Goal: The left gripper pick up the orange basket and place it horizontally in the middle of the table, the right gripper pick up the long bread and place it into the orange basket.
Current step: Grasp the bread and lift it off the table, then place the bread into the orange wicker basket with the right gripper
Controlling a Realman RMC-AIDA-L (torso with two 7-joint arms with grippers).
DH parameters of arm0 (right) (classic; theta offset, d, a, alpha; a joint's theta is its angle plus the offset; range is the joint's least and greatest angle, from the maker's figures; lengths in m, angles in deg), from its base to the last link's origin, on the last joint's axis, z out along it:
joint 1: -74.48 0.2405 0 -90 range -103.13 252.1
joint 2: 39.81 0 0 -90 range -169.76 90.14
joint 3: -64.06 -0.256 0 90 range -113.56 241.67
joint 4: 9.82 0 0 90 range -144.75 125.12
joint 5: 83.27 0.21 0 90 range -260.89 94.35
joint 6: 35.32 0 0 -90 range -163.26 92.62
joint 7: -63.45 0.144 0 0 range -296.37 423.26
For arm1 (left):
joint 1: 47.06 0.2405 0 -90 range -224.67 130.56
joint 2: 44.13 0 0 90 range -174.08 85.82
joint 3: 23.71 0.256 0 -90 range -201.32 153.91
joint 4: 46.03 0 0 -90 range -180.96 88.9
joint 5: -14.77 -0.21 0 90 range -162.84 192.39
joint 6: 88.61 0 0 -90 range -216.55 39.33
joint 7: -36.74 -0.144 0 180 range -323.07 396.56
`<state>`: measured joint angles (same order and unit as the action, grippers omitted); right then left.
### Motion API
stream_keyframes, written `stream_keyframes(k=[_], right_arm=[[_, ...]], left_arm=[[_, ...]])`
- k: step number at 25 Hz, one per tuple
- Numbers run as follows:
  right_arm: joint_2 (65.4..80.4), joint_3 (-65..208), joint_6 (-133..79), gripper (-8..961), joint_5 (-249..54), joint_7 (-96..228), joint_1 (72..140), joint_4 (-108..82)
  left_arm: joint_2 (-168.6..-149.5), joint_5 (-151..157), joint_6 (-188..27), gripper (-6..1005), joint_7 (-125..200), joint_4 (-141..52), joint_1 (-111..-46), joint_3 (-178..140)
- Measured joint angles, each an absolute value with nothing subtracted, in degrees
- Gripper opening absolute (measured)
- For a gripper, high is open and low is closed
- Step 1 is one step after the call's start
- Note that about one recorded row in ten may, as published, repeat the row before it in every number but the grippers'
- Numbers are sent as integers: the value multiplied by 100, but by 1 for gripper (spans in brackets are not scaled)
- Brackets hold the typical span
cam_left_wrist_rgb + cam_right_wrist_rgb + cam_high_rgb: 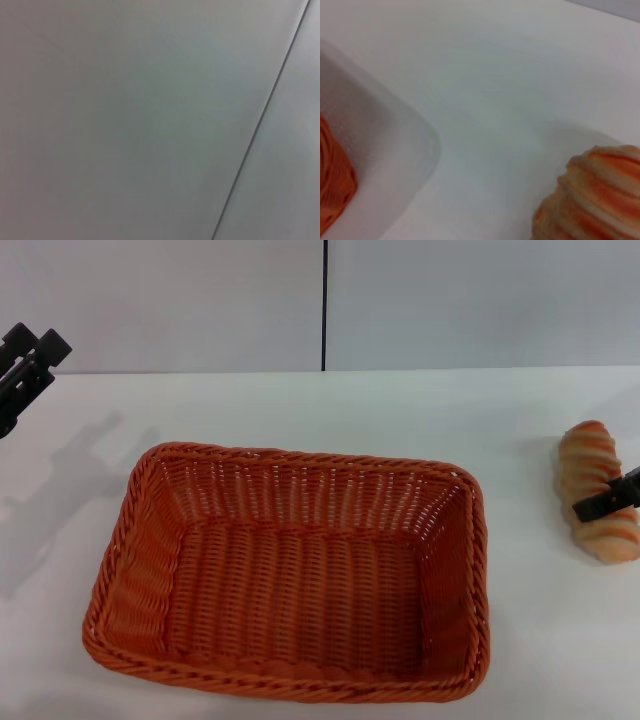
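I see the orange basket (290,575) lying lengthwise mid-worktop (330,410), open side up. The long bread (598,490) lies well to its right on the white surface. The right gripper (610,500) sits at the loaf – only a dark sliver shows, so I can't tell its jaws. The left gripper (28,365) hangs raised at far left, apparently spread.

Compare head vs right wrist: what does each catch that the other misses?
Head only: the whole orange basket, empty, lying lengthwise mid-table; the left gripper raised at the far left edge; a small dark part of the right gripper across the long bread. Right wrist only: a close-up of the bread's ridged end, with no fingers in it. Both: the white table, the bread, and some basket.
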<state>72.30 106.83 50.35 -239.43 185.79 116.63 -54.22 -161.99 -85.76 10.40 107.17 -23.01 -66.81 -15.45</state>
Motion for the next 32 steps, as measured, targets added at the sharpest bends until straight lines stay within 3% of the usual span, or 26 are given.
stream_keyframes(k=[7, 12, 22, 32], right_arm=[[7278, 10671, 5026, 644, -23847, 18568, 11504, -5686], [7313, 10667, 5102, 483, -23650, 18532, 11403, -5898], [7217, 10313, 5323, 419, -22095, 18504, 10819, -6723], [7393, 10089, 5906, 331, -18564, 17244, 10042, -7134]], left_arm=[[-16199, -8578, 1035, 710, 10721, -2311, -6694, -1545], [-16199, -8578, 1035, 710, 10720, -2333, -6693, -1544], [-16193, -8551, 1043, 710, 10717, -2362, -6691, -1545], [-16190, -8541, 1057, 710, 10721, -2362, -6695, -1544]])
